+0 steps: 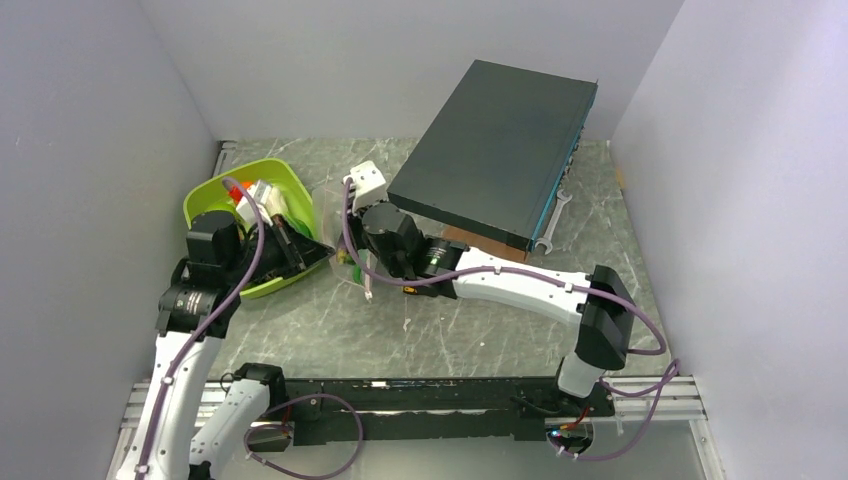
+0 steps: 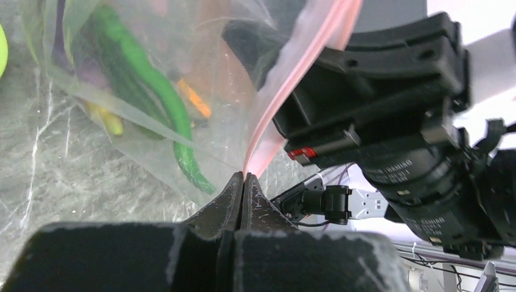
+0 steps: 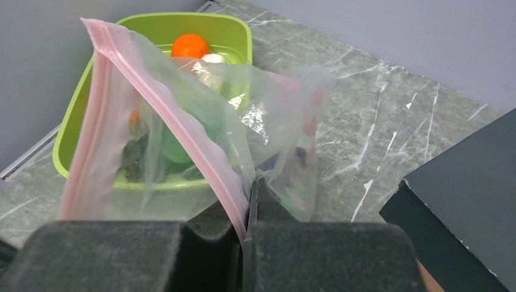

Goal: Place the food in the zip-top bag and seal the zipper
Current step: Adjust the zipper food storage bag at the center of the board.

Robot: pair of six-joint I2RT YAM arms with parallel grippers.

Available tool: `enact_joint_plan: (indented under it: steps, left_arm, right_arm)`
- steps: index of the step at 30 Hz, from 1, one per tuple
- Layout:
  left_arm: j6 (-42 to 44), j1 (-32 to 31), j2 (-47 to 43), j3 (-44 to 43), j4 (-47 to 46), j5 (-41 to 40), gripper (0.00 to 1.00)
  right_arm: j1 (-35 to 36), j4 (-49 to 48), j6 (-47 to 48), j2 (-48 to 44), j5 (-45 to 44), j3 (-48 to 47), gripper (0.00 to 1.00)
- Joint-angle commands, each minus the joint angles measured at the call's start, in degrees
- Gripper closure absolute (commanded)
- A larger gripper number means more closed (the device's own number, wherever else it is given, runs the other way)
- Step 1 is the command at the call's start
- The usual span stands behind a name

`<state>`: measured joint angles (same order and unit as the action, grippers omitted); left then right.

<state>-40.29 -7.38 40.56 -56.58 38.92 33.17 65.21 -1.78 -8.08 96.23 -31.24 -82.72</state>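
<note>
Sealing step, by the look of it. Zipper [image 2: 281, 103] clamped twice: by the left gripper [image 2: 242, 176], fingers pressed together on the pink strip, and by the right gripper [image 3: 249, 204], pinched likewise. Zip-top bag [image 1: 332, 210] held upright between the arms, just beside the green tray [image 1: 215, 195], with food [image 2: 152, 85] inside and the mouth gaping. One orange fruit [image 3: 190, 45] in the tray. Next, probably: draw the strip taut, then press it shut along its length.

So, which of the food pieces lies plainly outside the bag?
The round orange fruit, uncovered in the lime-green tray; the long green vegetable and the small orange piece lie inside the clear bag.
</note>
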Motion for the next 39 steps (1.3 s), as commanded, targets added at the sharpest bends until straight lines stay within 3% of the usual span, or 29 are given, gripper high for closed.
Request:
enact_joint_plan:
  steps: [1, 5, 10, 14, 24, 27, 30, 35, 36, 37, 38, 39]
  left_arm:
    - [-1.71, -0.18, 0.65, 0.37, -2.63, 1.0, 1.0]
    - [-6.05, -0.18, -0.3, 0.85, -9.29, 5.21, 1.0]
    - [-1.56, -0.18, -2.7, 1.89, -2.17, -6.52, 1.0]
    - [-0.13, -0.1, 0.08, 7.17, 0.2, -3.83, 1.0]
    - [2.83, -0.09, -2.34, -4.51, 4.65, -8.72, 1.0]
    - [1.44, -0.09, -2.84, 0.99, 3.42, -7.76, 1.0]
    - [0.62, -0.13, -2.8, 4.78, 1.9, -5.07, 0.99]
    - [0.95, -0.06, -4.69, 2.59, 5.08, -8.59, 0.59]
    - [1.42, -0.09, -5.42, 1.31, 6.22, -9.53, 0.46]
    - [2.22, -0.09, -6.0, -0.07, 7.69, -11.01, 0.23]
    - [3.14, -0.09, -6.93, -1.51, 9.32, -12.95, 0.11]
    - [4.05, -0.14, -7.8, -2.78, 11.19, -14.8, 0.08]
  right_arm:
    - [0.18, -3.88, 2.36, -4.81, -0.01, 1.01, 1.0]
    - [0.13, -4.86, 3.15, -6.87, 1.28, 1.45, 1.0]
    - [0.1, -7.8, 2.43, -6.45, 4.63, 4.48, 1.0]
    - [-0.1, -2.21, 1.85, -0.9, 2.39, 0.92, 1.0]
    - [0.18, -3.03, 3.91, -8.92, 2.3, -0.73, 1.0]
    - [0.18, -5.6, 3.55, -9.68, 2.95, 3.62, 1.0]
    - [0.22, -0.81, 1.16, -7.98, 2.58, 2.67, 1.0]
    - [0.18, -3.17, 1.79, -10.51, 2.0, 6.44, 1.0]
    - [0.18, -3.02, 2.03, -10.73, 1.68, 6.43, 1.0]
    - [0.18, -3.08, 2.28, -11.05, 1.42, 6.58, 1.0]
    - [0.18, -3.51, 2.54, -11.44, 1.37, 7.05, 1.0]
    - [0.17, -4.09, 2.9, -11.63, 1.36, 7.78, 1.0]
